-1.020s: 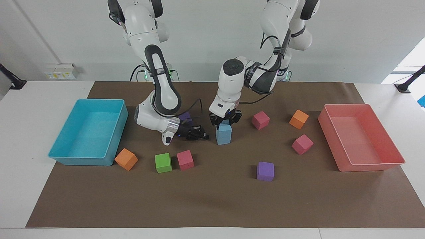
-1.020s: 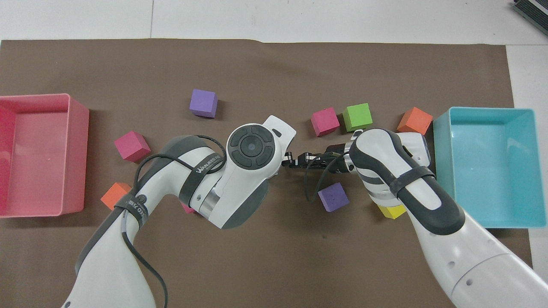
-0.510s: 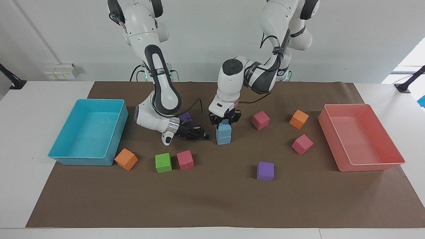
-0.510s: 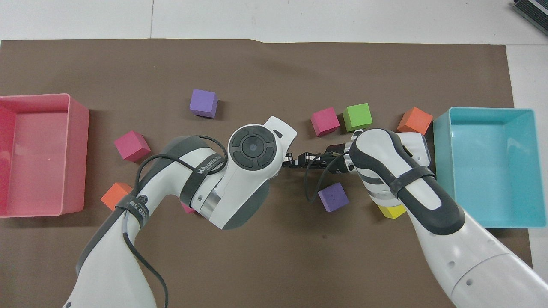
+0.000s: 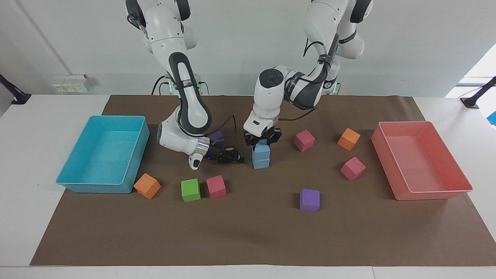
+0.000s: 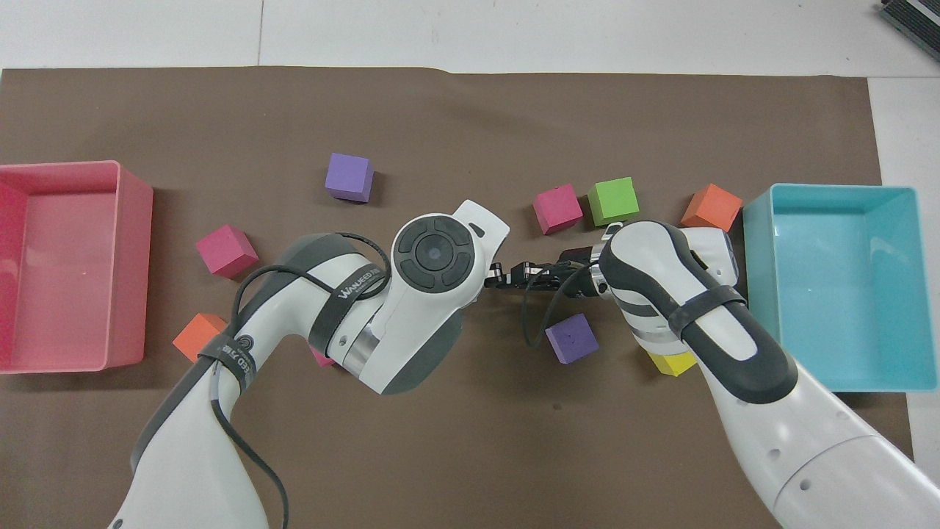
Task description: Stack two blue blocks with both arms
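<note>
Two blue blocks stand stacked mid-table: the upper blue block (image 5: 262,150) rests on the lower blue block (image 5: 261,162). My left gripper (image 5: 262,142) comes down from above and is shut on the upper block's top. My right gripper (image 5: 237,158) lies low and level beside the stack, toward the right arm's end, shut with nothing in it. In the overhead view the left arm's wrist (image 6: 433,253) hides both blocks, and the right gripper (image 6: 507,277) points at that wrist.
A cyan tray (image 5: 104,155) sits at the right arm's end, a pink tray (image 5: 418,155) at the left arm's end. Loose cubes lie around: orange (image 5: 147,186), green (image 5: 190,190), pink (image 5: 216,186), purple (image 5: 309,200), pink (image 5: 352,168), yellow (image 6: 672,364).
The left arm's wrist has stayed in place while still gripping the upper block. The right arm has not moved.
</note>
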`<state>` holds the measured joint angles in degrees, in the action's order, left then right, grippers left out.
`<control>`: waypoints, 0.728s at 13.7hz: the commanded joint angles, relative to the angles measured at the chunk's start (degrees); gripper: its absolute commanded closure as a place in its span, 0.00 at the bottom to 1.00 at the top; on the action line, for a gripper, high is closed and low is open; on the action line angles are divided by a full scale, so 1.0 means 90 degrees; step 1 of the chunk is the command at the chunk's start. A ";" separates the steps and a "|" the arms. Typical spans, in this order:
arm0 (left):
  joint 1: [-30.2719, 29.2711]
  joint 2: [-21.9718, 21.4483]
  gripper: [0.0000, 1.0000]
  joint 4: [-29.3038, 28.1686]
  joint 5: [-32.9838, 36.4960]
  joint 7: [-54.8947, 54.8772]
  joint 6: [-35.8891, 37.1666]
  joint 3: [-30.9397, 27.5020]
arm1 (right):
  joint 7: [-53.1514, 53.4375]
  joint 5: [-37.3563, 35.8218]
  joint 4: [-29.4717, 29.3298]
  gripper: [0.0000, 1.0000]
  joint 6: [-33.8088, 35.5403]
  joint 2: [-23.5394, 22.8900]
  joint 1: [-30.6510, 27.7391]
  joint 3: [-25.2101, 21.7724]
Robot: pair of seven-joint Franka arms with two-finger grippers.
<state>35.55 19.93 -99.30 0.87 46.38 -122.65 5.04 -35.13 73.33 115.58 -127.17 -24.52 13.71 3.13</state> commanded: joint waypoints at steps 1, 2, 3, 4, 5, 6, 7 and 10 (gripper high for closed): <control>0.0103 -0.0056 0.53 -0.0041 0.0128 0.0062 0.0014 -0.0101 | -0.0257 0.0241 0.0019 1.00 -0.0148 -0.0010 0.0000 0.0033; 0.0103 -0.0056 0.47 -0.0031 0.0138 0.0062 0.0004 -0.0101 | -0.0257 0.0241 0.0019 1.00 -0.0148 -0.0010 0.0000 0.0033; 0.0103 -0.0056 0.41 -0.0031 0.0138 0.0052 -0.0005 -0.0101 | -0.0257 0.0241 0.0019 1.00 -0.0148 -0.0010 0.0000 0.0033; 0.0103 -0.0056 0.36 -0.0022 0.0138 0.0052 -0.0005 -0.0101 | -0.0257 0.0241 0.0019 1.00 -0.0148 -0.0010 0.0000 0.0033; 0.0103 -0.0066 0.34 -0.0021 0.0138 0.0052 0.0014 -0.0101 | -0.0257 0.0241 0.0019 1.00 -0.0186 -0.0010 0.0000 0.0033; 0.0103 -0.0057 0.26 -0.0021 0.0138 0.0052 0.0004 -0.0101 | -0.0257 0.0241 0.0029 1.00 -0.0216 -0.0010 0.0000 0.0033; 0.0103 -0.0066 0.18 -0.0012 0.0138 0.0052 0.0004 -0.0101 | -0.0257 0.0241 0.0020 1.00 -0.0226 -0.0010 0.0000 0.0033; 0.0113 -0.0125 0.09 -0.0012 0.0128 0.0052 0.0072 -0.0101 | -0.0257 0.0241 0.0029 1.00 -0.0226 -0.0010 0.0000 0.0033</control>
<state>35.55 19.77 -99.19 0.92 46.37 -122.70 5.00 -35.13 73.33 115.58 -128.01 -24.52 13.72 3.13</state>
